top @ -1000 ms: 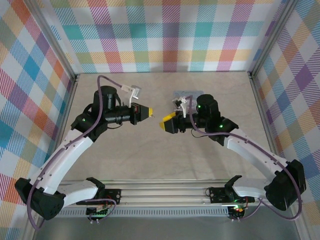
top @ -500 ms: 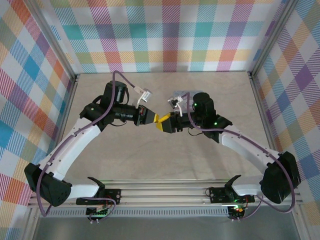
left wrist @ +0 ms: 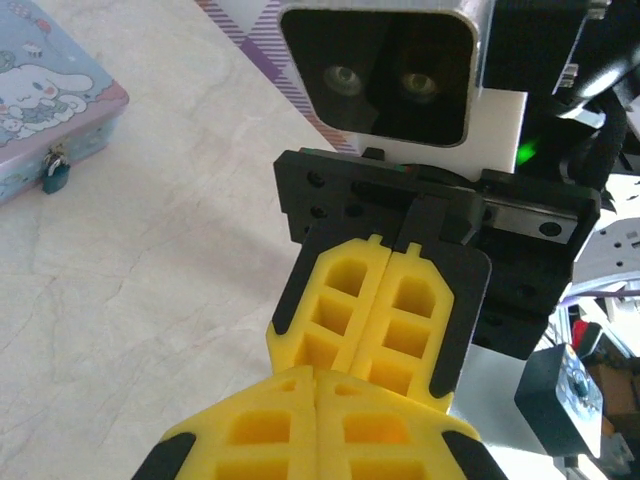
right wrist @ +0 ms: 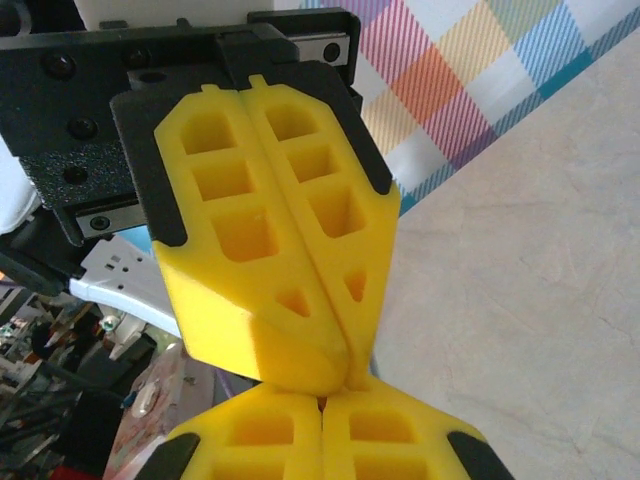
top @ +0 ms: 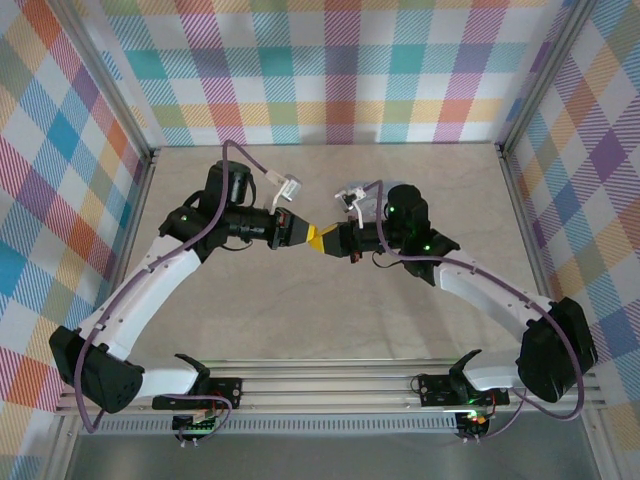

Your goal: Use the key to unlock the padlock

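Both closed: left gripper (left wrist: pixel 316 392); right gripper (right wrist: pixel 322 408)

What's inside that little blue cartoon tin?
The tin is closed, so its inside is hidden. Only the cartoon-printed lid shows, with a tiny padlock hanging against its side.

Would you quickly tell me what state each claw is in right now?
Left claw: closed, nothing visible in it.
Right claw: closed, nothing visible in it.
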Controlling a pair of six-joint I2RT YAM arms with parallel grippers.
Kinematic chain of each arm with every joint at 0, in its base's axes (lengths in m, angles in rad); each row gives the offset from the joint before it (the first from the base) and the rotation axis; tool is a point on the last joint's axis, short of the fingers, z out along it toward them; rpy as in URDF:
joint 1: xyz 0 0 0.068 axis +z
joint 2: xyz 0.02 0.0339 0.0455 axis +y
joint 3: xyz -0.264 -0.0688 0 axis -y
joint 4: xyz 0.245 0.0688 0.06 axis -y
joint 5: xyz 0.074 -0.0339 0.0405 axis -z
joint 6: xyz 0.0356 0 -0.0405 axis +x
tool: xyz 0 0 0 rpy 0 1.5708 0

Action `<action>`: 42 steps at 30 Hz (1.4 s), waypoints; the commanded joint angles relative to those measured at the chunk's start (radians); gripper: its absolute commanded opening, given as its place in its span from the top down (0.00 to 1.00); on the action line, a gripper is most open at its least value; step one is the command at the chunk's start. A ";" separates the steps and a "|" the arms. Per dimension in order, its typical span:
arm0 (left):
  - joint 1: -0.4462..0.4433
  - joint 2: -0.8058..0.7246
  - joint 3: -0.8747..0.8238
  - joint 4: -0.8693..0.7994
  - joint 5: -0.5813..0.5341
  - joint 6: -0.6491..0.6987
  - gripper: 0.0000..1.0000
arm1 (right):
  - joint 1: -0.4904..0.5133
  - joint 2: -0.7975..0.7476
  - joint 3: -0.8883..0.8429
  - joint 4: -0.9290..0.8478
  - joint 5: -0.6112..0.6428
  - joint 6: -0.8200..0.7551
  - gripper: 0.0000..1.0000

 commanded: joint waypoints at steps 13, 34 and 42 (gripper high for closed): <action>0.013 -0.136 -0.155 0.337 -0.182 -0.363 0.46 | -0.003 -0.041 -0.114 0.176 0.162 0.040 1.00; 0.019 -0.173 -0.415 0.666 -0.140 -0.571 0.63 | -0.003 -0.036 -0.105 0.152 0.156 -0.007 1.00; 0.015 -0.137 -0.413 0.682 -0.124 -0.575 0.59 | 0.001 -0.036 -0.092 0.117 0.154 -0.033 1.00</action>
